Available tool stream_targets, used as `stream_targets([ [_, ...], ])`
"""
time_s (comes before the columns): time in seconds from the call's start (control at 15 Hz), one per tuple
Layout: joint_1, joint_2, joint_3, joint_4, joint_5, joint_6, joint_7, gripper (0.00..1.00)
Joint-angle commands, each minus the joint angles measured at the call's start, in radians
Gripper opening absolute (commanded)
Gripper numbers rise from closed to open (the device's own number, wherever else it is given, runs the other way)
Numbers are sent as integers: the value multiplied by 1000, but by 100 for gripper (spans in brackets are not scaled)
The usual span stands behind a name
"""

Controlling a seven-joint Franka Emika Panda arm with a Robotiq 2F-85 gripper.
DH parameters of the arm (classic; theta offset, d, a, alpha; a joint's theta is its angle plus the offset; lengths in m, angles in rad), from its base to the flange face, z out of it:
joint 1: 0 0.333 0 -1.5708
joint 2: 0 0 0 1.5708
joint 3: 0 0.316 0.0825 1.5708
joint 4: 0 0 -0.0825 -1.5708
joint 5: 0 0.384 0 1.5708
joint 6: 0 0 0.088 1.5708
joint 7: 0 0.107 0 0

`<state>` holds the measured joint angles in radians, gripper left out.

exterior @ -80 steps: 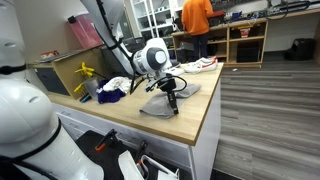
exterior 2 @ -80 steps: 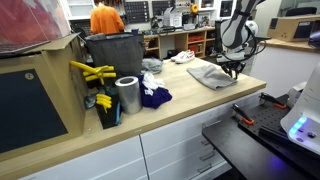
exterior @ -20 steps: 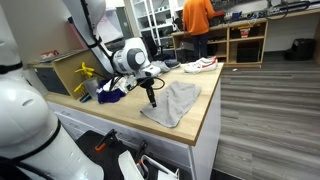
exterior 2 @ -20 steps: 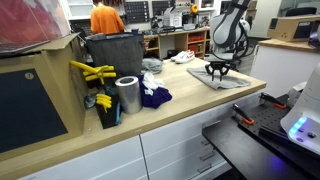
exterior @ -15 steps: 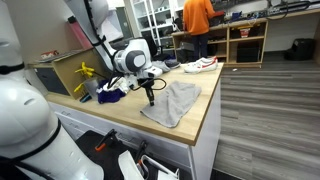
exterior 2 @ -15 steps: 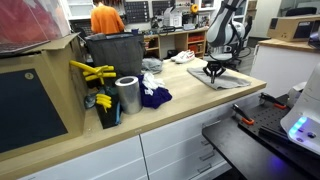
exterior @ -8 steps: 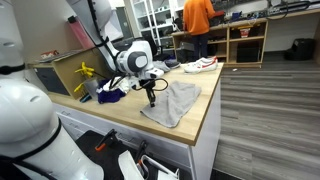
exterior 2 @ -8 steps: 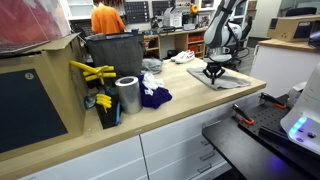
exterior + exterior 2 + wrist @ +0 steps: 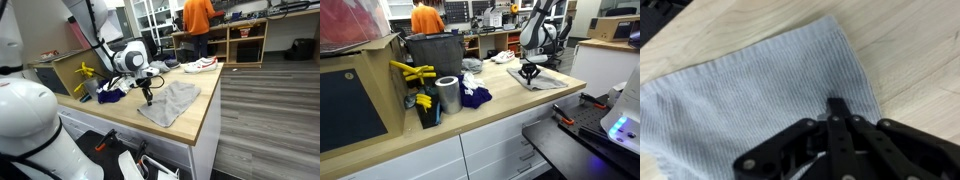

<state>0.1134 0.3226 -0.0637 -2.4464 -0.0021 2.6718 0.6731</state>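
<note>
A grey knitted cloth (image 9: 178, 100) (image 9: 546, 78) lies spread on the wooden worktop (image 9: 120, 115). My gripper (image 9: 146, 101) (image 9: 526, 76) points straight down at the cloth's edge nearest the clutter. In the wrist view the black gripper (image 9: 837, 105) has its fingers pressed together, with the tips down on the grey cloth (image 9: 750, 90) near its hem. The fingers seem to pinch a little fabric, but the pinch itself is hidden beneath them.
A dark blue cloth (image 9: 110, 95) (image 9: 472, 96), a metal can (image 9: 447, 95), yellow tools (image 9: 410, 72) and a dark bin (image 9: 432, 55) crowd one end of the worktop. A white and red shoe (image 9: 202, 64) lies at the back. A person in orange (image 9: 196, 15) stands behind.
The gripper's fingers have shut at the cloth's edge. It has moved well toward the cluttered end.
</note>
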Motion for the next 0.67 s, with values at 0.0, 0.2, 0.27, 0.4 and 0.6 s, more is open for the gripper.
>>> stream_targets([
  [0.0,37,41,13,57,11,-32,1,0],
  [0.2,62,60,13,86,6,-36,7,0],
  [0.27,70,67,11,98,2,-39,11,0],
  [0.4,84,87,8,121,-2,-41,18,0],
  [0.6,102,118,5,166,-6,-52,31,0],
])
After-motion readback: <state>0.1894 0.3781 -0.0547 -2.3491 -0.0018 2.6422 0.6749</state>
